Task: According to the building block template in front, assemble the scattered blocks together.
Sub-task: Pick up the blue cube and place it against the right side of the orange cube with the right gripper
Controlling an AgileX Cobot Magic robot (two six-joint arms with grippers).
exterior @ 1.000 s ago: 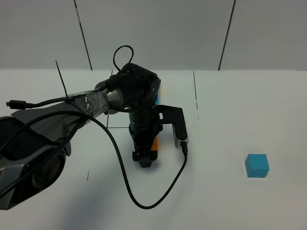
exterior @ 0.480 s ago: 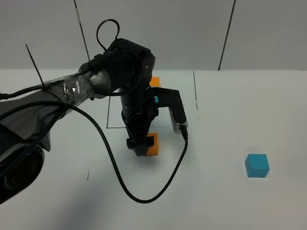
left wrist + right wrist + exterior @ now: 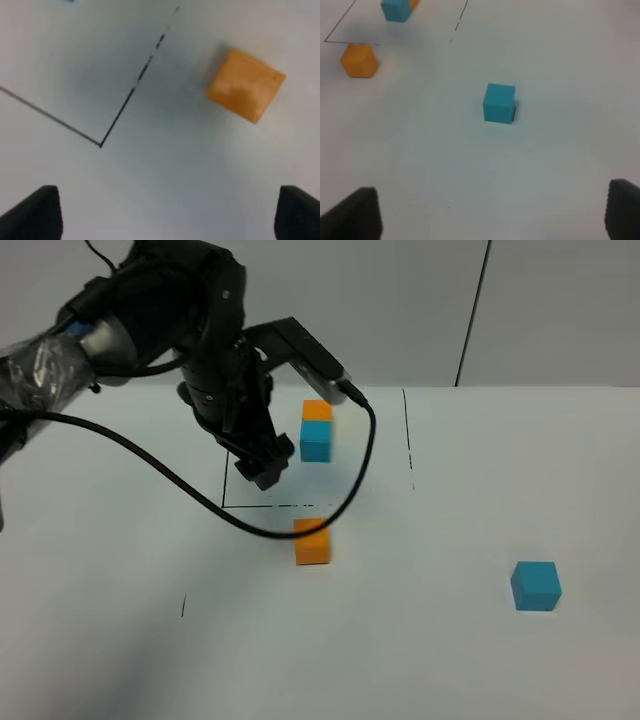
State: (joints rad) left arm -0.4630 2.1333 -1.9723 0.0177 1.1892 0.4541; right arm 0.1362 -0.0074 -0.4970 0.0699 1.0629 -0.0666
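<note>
A loose orange cube [image 3: 312, 542] lies on the white table just in front of the black outlined square [image 3: 240, 506]; it also shows in the left wrist view [image 3: 245, 85] and the right wrist view [image 3: 359, 61]. A loose blue cube [image 3: 536, 585] lies at the right, and shows in the right wrist view [image 3: 499, 103]. The template, an orange cube [image 3: 317, 410] behind a blue cube [image 3: 316, 442], sits at the back. My left gripper [image 3: 268, 472] hangs open and empty above the square, up and left of the orange cube. My right gripper [image 3: 490, 220] is open and empty, short of the blue cube.
A black cable [image 3: 340, 490] loops from the left arm over the table near the template. A dashed black line [image 3: 409, 440] runs toward the back wall. White table surface lies between the two loose cubes.
My left gripper has let go of the orange cube, risen and swung back and left. The orange cube now lies free on the table. The blue cube has not moved.
</note>
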